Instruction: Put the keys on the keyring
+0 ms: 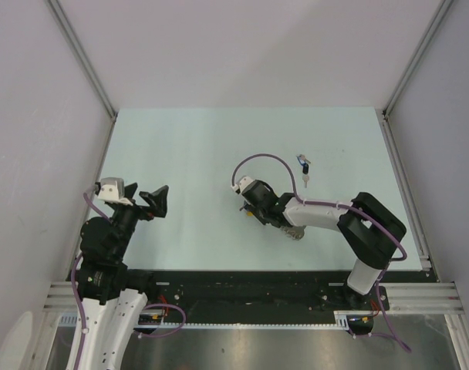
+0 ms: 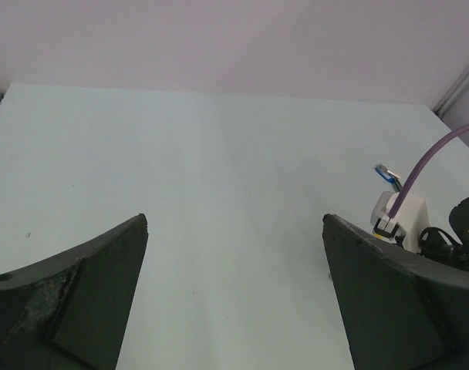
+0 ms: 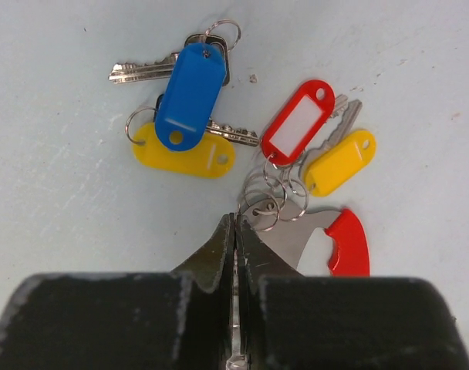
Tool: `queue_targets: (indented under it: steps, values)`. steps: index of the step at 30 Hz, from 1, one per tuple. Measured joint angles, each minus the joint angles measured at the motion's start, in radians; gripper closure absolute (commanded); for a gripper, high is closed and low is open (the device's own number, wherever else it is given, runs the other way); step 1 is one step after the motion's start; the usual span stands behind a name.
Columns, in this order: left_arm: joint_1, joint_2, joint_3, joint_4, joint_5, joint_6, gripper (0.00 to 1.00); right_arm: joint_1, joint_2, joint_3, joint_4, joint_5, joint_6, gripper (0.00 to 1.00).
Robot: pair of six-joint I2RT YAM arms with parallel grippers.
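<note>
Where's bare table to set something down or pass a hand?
Free: the far strip of table along the back wall, and the stretch between the open left tool and the right arm. Crowded: ahead of the shut right tool, tagged keys and the keyring lie packed; one more key set sits beyond that arm.

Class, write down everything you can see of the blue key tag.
The blue key tag is a glossy, oblong plastic fob with rounded ends, a plain face and a hole at its lower end. It lies flat and tilted, its upper end on a split ring, overlapping a yellow tag and a silver key on the table. Nothing grips it.
</note>
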Motion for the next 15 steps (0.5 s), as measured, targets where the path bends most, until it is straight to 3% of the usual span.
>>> queue_targets:
  steps: [9, 15]
  values:
    - [0.0, 0.008, 0.0, 0.001, 0.037, 0.002, 0.0, 0.002, -0.138, 0.003, -0.06, 0.015, 0.014, 1.0]
    - [0.0, 0.065, 0.0, 0.026, 0.151, 0.008, 0.0, 0.001, -0.296, 0.004, -0.076, 0.021, 0.025, 1.0]
